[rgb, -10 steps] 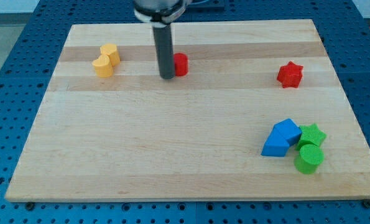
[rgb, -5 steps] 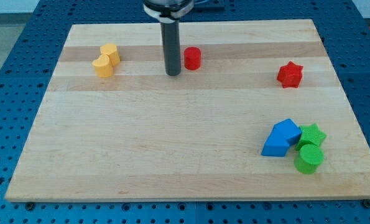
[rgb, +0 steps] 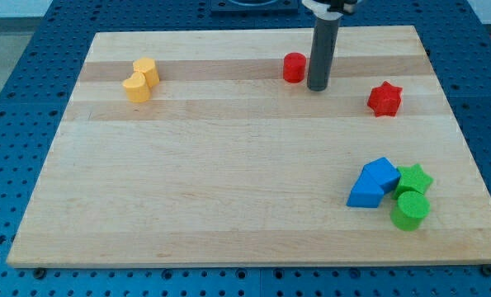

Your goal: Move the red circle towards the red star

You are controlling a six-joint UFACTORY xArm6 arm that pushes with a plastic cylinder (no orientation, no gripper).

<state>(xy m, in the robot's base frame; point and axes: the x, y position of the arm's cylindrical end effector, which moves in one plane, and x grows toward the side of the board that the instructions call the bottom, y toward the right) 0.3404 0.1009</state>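
Note:
The red circle (rgb: 294, 68) stands on the wooden board near the view's top, right of centre. The red star (rgb: 384, 98) lies further to the view's right and slightly lower. My tip (rgb: 316, 87) is on the board just right of and a little below the red circle, between it and the red star. The rod looks close to the circle, and I cannot tell if they touch.
Two yellow blocks (rgb: 139, 80) sit together at the view's upper left. A blue block (rgb: 373, 182), a green star (rgb: 414, 177) and a green cylinder (rgb: 409, 210) cluster at the lower right. The board's edge (rgb: 253, 262) runs along the bottom.
The red circle has slid to the view's right and slightly up. My tip has moved from the circle's left side to its right side.

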